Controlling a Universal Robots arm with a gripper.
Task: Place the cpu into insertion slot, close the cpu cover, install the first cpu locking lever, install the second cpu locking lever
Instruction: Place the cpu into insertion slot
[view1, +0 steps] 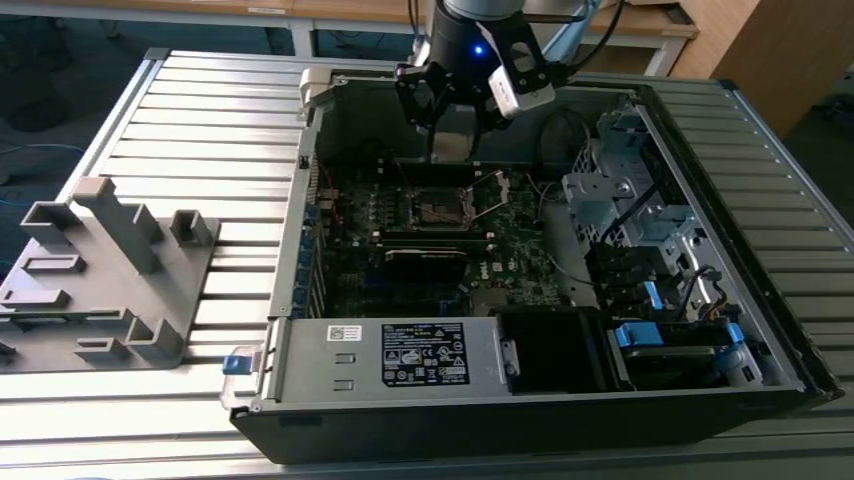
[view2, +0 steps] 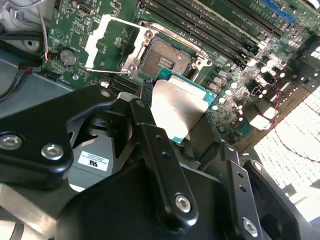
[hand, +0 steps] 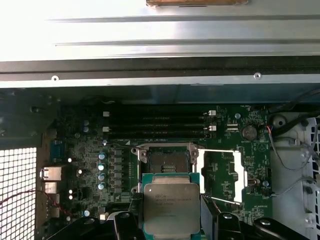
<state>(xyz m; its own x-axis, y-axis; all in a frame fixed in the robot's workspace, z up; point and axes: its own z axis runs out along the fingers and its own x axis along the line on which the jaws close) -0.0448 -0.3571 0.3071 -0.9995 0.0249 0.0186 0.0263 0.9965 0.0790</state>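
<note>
**First wrist view: chip pinched over an open socket**

First wrist view puts the cpu (hand: 171, 209) right up close, silver-grey face toward the camera. The gripper (hand: 171, 222) pinches it by two opposite edges, one dark finger on each side. It is not seated. It hangs clear of the insertion slot (hand: 164, 162), whose dark centre lies bare just beyond the chip's edge.

The cpu cover (hand: 241, 172) is swung open and lies back beside the slot, with green board showing through its square window. About four long memory slots (hand: 157, 125) run along the far side of the socket.

From where I stand, the exterior view has the gripper (view1: 451, 150) lowered inside the open computer case (view1: 534, 425), above the motherboard (view1: 514, 260) and just behind the insertion slot (view1: 434, 210). The power-supply box (view1: 400, 352) sits at the case's near edge. A grey plastic fixture (view1: 107, 270) rests on the slatted table (view1: 200, 120), well apart on the exterior view's left.
</note>
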